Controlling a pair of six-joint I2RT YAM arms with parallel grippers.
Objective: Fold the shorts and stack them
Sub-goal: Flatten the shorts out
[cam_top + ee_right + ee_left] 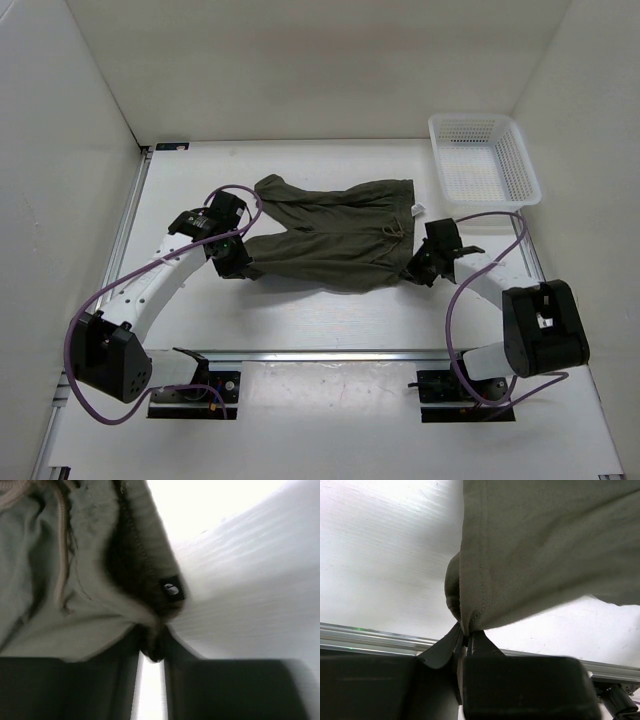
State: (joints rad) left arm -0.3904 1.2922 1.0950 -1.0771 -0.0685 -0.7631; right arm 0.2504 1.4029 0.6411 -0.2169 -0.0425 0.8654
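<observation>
Jaws nearly closed, the left gripper (243, 266) pinches the shorts (330, 235) at 8 o'clock, the right gripper (412, 268) their waistband at 4 o'clock.

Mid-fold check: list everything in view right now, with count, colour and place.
shorts: one pair, dark olive, spread across the middle of the table
basket: one, white mesh, far right corner, apart from the shorts
table: one, white, under everything
cables: two, purple, one looping along each arm
left gripper: one, black, shut on the near leg hem
right gripper: one, black, shut on the near waistband corner
</observation>
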